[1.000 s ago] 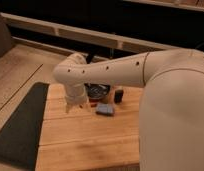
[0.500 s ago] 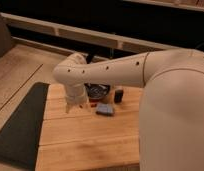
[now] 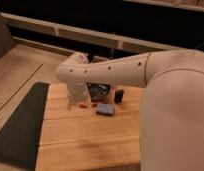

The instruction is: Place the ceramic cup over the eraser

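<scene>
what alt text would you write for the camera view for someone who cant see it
A cream robot arm reaches from the right across a wooden table, its gripper well above the table's left part beside a red pen. Near it sit a dark bowl, an upright black eraser and a flat blue pad.

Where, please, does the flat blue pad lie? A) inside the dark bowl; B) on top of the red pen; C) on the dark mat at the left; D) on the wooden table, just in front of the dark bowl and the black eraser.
D: the blue pad lies flat on the wooden table, nearer the camera than the dark bowl and the black eraser; the tool hangs at the end of the arm, left of the red pen.
</scene>
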You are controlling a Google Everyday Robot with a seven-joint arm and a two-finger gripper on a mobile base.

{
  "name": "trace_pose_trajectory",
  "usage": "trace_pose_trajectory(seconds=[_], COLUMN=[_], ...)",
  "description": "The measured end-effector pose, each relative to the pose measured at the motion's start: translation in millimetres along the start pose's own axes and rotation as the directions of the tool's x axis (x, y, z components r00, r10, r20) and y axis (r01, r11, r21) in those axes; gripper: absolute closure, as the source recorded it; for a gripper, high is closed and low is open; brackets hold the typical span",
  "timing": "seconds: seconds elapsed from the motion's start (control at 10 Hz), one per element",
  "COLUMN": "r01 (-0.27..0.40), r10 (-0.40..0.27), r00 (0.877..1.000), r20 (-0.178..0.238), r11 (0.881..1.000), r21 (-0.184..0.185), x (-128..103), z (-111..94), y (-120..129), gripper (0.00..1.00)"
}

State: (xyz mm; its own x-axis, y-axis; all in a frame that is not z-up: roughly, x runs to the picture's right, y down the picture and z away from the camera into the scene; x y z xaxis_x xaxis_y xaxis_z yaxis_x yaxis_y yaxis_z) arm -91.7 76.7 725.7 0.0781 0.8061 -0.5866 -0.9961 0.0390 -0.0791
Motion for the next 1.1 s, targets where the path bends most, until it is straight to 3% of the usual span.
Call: trace_pose_trajectory(seconds=[0.2,0.4,0.8,0.9,1.1], r01=[0.026,0.021,0.026,-0.001,-0.100], r10=[-0.022,-0.018,-0.025,-0.005,0.063], r00=[0.988,0.973,0.973,0.974,0.966], r20=[0.151,0.231,0.230,0.227,0.250], r11=[0.999,1.000,1.000,1.000,0.986], r21=[-0.027,-0.009,0.002,0.029,0.136], x=[-49,-67,-67,-70,-90], z=[-9,-22,-22,-21,-34], y=[-48,-94,-93,-107,-173], gripper=[0.35,0.35,0.35,0.35,0.35])
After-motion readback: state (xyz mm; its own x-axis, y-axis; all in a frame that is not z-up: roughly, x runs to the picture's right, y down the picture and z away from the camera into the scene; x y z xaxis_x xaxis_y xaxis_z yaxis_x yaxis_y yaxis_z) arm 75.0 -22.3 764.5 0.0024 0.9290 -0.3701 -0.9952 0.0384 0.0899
